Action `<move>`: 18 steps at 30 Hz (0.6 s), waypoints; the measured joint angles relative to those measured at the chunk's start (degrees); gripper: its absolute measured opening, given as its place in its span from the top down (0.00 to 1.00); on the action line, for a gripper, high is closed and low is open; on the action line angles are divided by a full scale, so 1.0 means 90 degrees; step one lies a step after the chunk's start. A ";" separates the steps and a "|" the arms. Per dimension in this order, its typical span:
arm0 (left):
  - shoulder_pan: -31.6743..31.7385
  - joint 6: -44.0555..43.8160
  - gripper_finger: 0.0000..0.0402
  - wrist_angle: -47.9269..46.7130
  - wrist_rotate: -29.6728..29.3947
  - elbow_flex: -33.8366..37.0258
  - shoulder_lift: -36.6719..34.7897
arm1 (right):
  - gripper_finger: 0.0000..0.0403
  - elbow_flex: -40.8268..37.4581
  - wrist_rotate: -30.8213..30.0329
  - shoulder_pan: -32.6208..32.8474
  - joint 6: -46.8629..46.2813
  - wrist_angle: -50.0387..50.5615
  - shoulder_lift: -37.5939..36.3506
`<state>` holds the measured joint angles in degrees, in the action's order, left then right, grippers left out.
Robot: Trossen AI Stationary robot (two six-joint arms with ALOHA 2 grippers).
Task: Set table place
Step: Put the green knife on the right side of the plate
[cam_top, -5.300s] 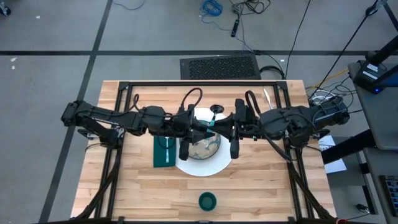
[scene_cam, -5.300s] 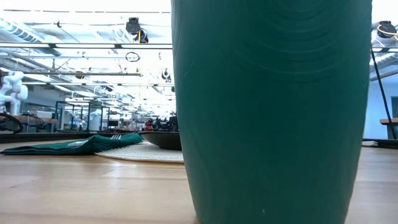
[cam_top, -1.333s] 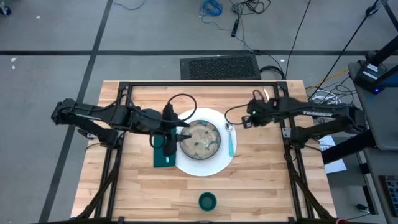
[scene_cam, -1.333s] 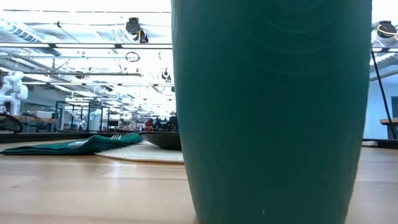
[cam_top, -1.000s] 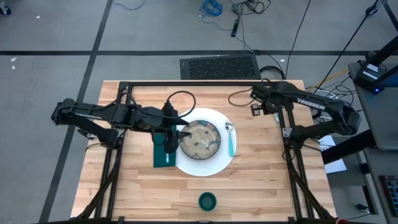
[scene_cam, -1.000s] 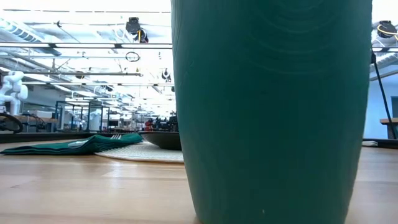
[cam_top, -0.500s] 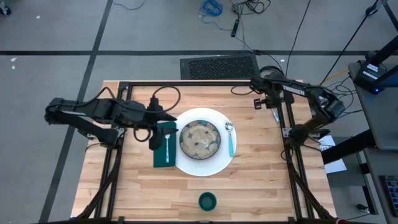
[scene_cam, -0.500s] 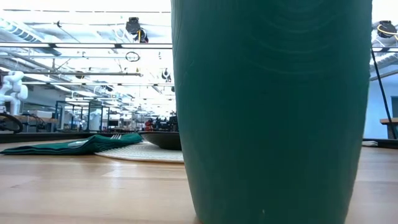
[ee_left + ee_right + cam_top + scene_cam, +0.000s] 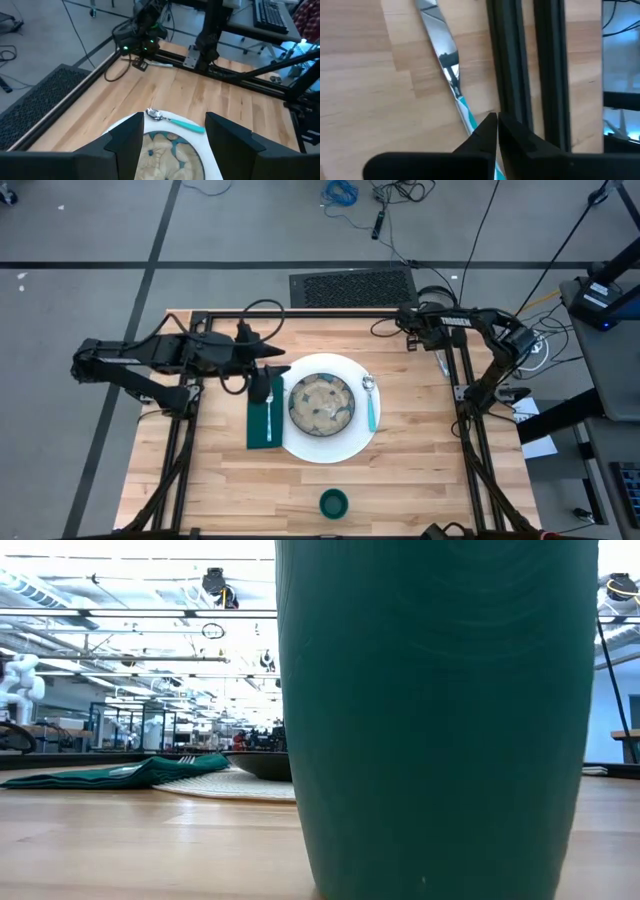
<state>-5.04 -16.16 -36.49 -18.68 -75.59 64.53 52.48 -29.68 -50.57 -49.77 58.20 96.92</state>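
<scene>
A: Where does the place setting sit at this timestamp?

B: Centre of the tabletop (image 9: 420,470). White plate (image 9: 325,445) with the speckled bowl (image 9: 321,401) on it. Dark green napkin (image 9: 262,412) lies just beside the plate on the left arm's side, with the fork (image 9: 271,416) on top. Teal-handled spoon (image 9: 371,404) lies on the plate's rim on the right arm's side of the bowl, its bowl end toward the far edge. Small green cup (image 9: 333,503) stands alone near the front edge, well apart from the plate; in the low view it fills most of the frame.

A: Knife?

B: Near the far right corner of the tabletop, beside the black frame rail (image 9: 507,60). The right wrist view shows the knife (image 9: 442,52) lying flat on the wood, silver blade, teal handle.

A: Left gripper?

B: Left gripper (image 9: 262,372) hovers over the far end of the napkin, at the plate's edge. Jaws stand about half open and hold nothing; the left wrist view shows the spoon and bowl between the two fingers (image 9: 125,145).

A: Right gripper?

B: Right gripper (image 9: 408,332) is at the far right corner, just above the knife. Jaws are closed, tips together, nothing between them. I cannot tell whether the tips touch the knife handle.
</scene>
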 joint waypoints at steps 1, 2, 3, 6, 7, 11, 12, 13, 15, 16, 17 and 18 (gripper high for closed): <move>0.0014 -0.0002 0.51 0.0002 -0.0002 0.0000 0.0000 | 1.00 -0.0059 -0.0004 -0.0007 -0.0016 -0.0108 0.0001; 0.0027 -0.0002 0.51 0.0001 0.0000 0.0000 0.0000 | 1.00 -0.0143 0.0007 -0.0042 -0.0015 -0.0215 0.0001; 0.0035 -0.0003 0.51 -0.0001 0.0000 0.0000 0.0000 | 1.00 -0.0248 0.0060 -0.0087 -0.0022 -0.0321 0.0006; 0.0035 -0.0006 0.51 0.0000 0.0000 0.0000 0.0000 | 1.00 -0.0585 0.0130 -0.0192 -0.0195 -0.0450 0.0013; 0.0035 -0.0005 0.51 -0.0002 0.0002 0.0000 0.0000 | 1.00 -0.0692 0.0122 -0.0191 -0.0281 -0.0460 0.0013; 0.0036 0.0007 0.51 -0.0005 0.0001 0.0000 0.0000 | 1.00 -0.1017 0.0450 -0.0150 -0.0226 -0.0786 -0.0023; 0.0048 0.0036 0.51 -0.0005 -0.0008 0.0000 0.0000 | 1.00 -0.1057 0.0535 -0.0094 -0.0170 -0.0843 -0.0031; 0.0064 0.0061 0.51 -0.0005 -0.0019 0.0000 0.0000 | 1.00 -0.1072 0.0547 0.0001 -0.0149 -0.0874 -0.0030; 0.0066 0.0125 0.51 -0.0010 -0.0036 0.0000 0.0000 | 1.00 -0.1072 0.0500 0.0242 -0.0161 -0.0857 -0.0062; 0.0066 0.0185 0.51 -0.0012 -0.0041 0.0000 0.0000 | 1.00 -0.1074 0.0565 0.0367 -0.0177 -0.0839 -0.0119; 0.0066 0.0208 0.51 -0.0011 -0.0048 0.0000 0.0000 | 1.00 -0.1057 0.0755 0.0514 -0.0223 -0.0821 -0.0208; 0.0066 0.0219 0.51 -0.0010 -0.0053 0.0000 0.0000 | 1.00 -0.1019 0.0964 0.0653 -0.0245 -0.0815 -0.0305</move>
<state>-4.45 -14.20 -36.58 -19.16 -75.59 64.53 43.30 -21.00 -44.69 -51.98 50.87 94.17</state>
